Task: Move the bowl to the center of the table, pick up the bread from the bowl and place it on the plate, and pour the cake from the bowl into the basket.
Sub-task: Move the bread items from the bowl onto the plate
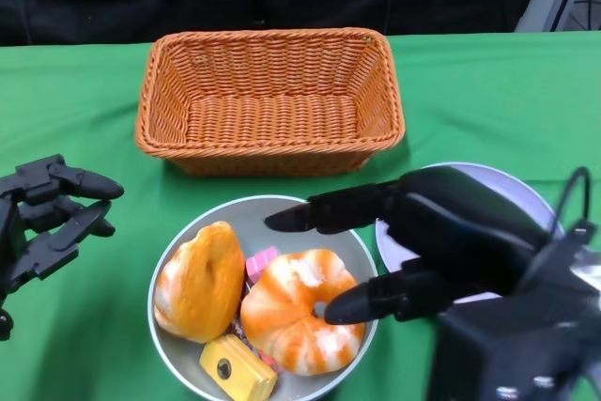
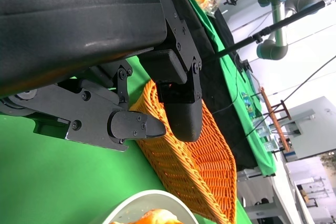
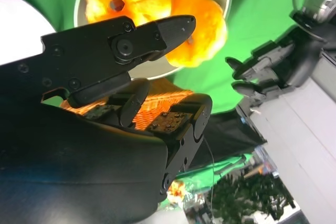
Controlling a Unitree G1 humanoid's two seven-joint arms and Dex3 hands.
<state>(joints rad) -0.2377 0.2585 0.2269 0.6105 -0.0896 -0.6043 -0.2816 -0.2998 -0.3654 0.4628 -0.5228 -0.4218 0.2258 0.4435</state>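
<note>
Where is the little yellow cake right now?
In the head view, the yellow cake lies at the near edge of the grey bowl, just in front of the two orange breads and left of the right hand.

The bowl [image 1: 178, 251] is set in front of the basket [image 1: 269, 100], the plate [image 1: 512, 190] to its right; two breads [image 1: 199, 281] are held in it.
</note>
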